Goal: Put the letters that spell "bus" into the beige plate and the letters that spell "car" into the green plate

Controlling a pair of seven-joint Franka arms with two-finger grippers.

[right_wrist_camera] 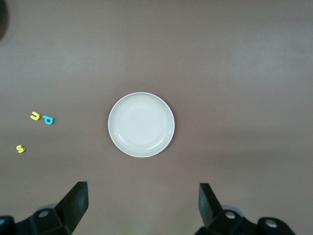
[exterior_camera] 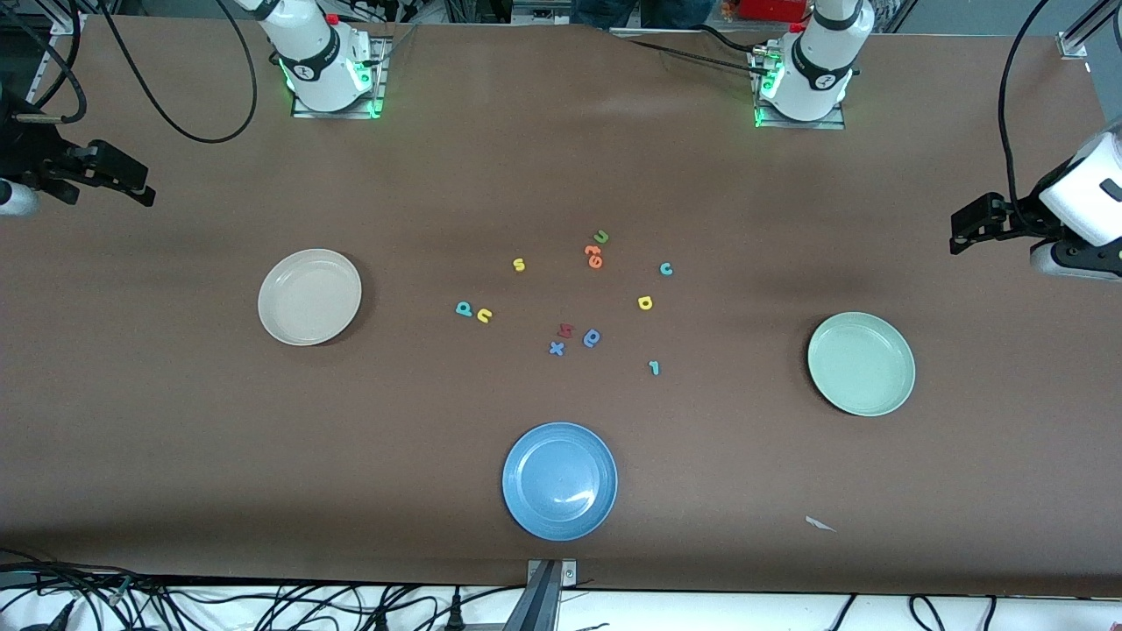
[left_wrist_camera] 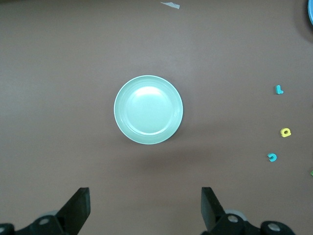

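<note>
Teal b (exterior_camera: 464,308) and yellow u (exterior_camera: 484,315) lie side by side mid-table, yellow s (exterior_camera: 519,265) farther from the front camera. Teal c (exterior_camera: 666,269), yellow a (exterior_camera: 645,303) and teal r (exterior_camera: 653,367) sit toward the green plate (exterior_camera: 862,364). The beige plate (exterior_camera: 309,296) holds nothing. Left gripper (left_wrist_camera: 145,208) and right gripper (right_wrist_camera: 143,205) hang high with fingers spread wide, holding nothing.

The brown bench (exterior_camera: 175,421) is carrying a round beige plate (exterior_camera: 309,296), mint-green plate (exterior_camera: 861,364), blue plate (exterior_camera: 559,480) and scattered foam letters (exterior_camera: 561,302).
</note>
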